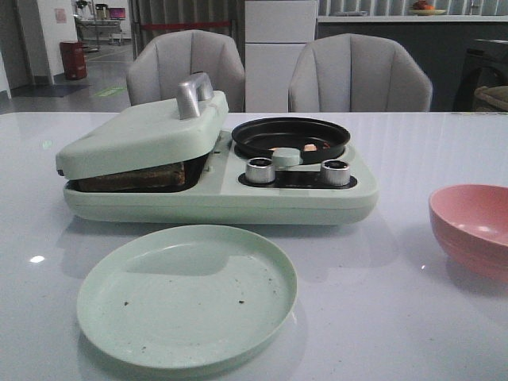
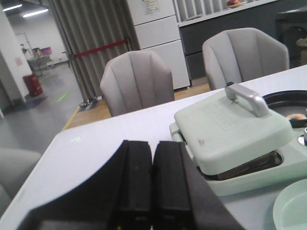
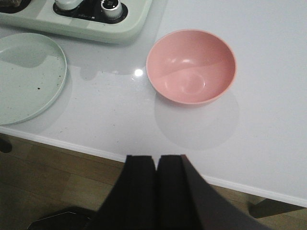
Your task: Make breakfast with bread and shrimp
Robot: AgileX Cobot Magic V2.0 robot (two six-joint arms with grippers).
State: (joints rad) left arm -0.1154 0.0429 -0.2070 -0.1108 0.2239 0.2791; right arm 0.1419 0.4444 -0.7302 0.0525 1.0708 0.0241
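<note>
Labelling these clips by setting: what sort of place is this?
Probably a mock kitchen-dining area inside a lab or office: a breakfast appliance on a white table, grey armchairs, a white fridge.

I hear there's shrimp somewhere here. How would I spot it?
Find the mint-green breakfast appliance in the middle of the white table. On its right half sits a round black pan behind two silver knobs. The shrimp are the tiny pinkish pieces inside that pan.
</note>
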